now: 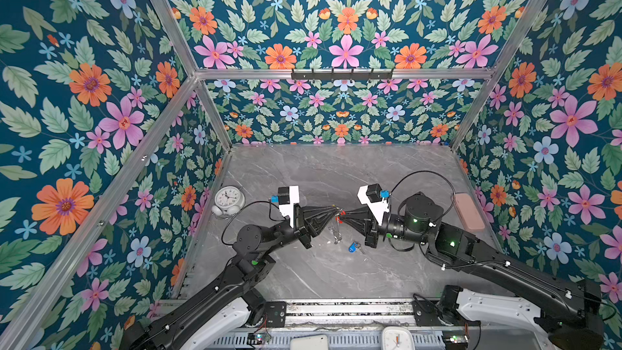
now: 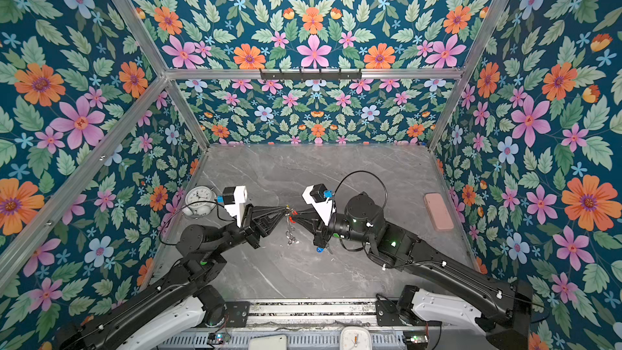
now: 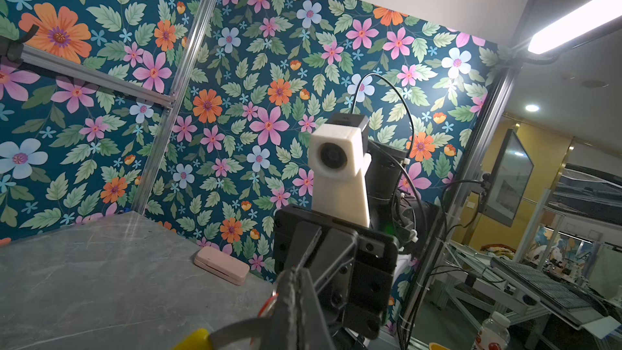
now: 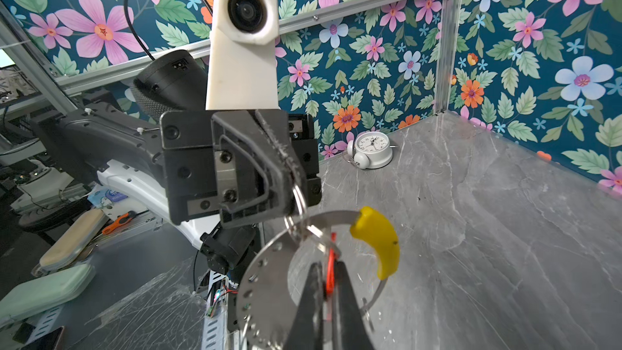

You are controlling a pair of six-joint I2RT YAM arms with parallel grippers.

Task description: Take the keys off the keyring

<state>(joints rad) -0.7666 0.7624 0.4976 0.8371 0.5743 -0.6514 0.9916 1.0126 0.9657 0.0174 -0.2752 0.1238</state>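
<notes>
Keyring (image 1: pixel 336 228): in both top views it hangs edge-on over the grey table (image 1: pixel 303 170), near the centre, between the two arms; its lower edge is clear of the table. The left gripper (image 1: pixel 333 210) and right gripper (image 1: pixel 341 215) meet tip to tip at its upper part, both sets of jaws closed; the red-tagged key (image 1: pixel 340 217) shows as a red fleck at the right jaws. The blue-tagged key (image 1: pixel 352 247) lies loose on the table, apart from the hoop, just beside the right gripper. An alarm clock (image 1: pixel 228 198) stands by the left wall; a pink case (image 1: pixel 469 212) lies by the right wall.

Left wrist view: the yellow sleeve (image 3: pixel 197 340) and a grey arc of the keyring (image 3: pixel 235 328) are visible; the red tag sits against dark fingers.

Right wrist view: the right jaws pinch the red tag of the red-tagged key (image 4: pixel 331 271), close against the hoop; the left jaws are closed on a small split ring (image 4: pixel 299 196) linked to the hoop beside the yellow sleeve (image 4: pixel 377 240).
</notes>
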